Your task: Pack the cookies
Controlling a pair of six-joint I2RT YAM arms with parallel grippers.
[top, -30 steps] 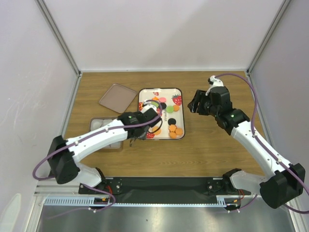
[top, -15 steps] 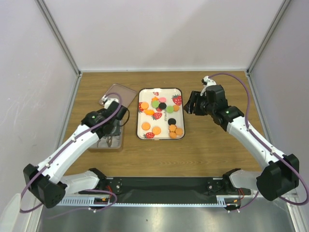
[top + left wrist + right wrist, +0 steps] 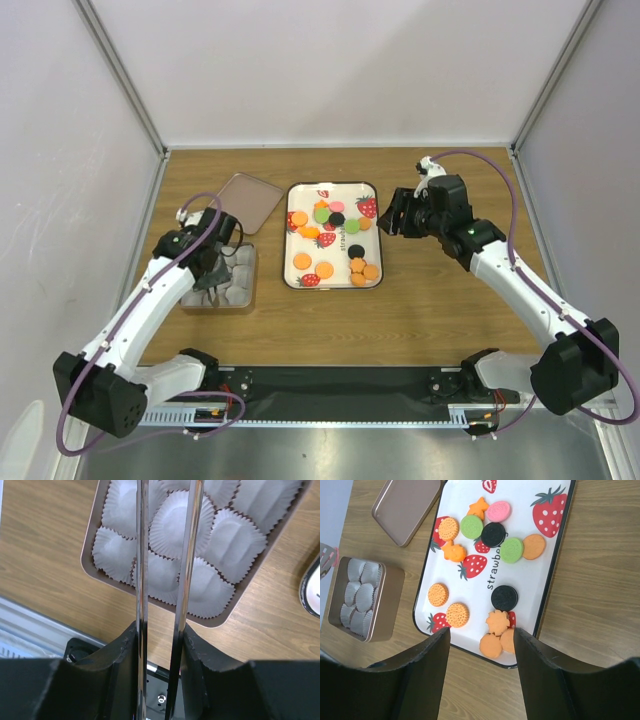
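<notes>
The cookies lie scattered on a white strawberry-print tray; the right wrist view shows them orange, green, pink and black. My left gripper is shut on metal tongs and hovers over a brown box of white paper cups. The cups that show are empty. The tong tips are out of the left wrist view. My right gripper is open and empty above the tray's right edge; its jaws frame the tray's near corner.
The box's brown lid lies flat at the back, left of the tray, and also shows in the right wrist view. The box shows there too. Grey walls enclose the table on three sides.
My left arm has swung left from the tray to over the box of paper cups. My right gripper has shifted slightly left toward the tray and stayed open.
</notes>
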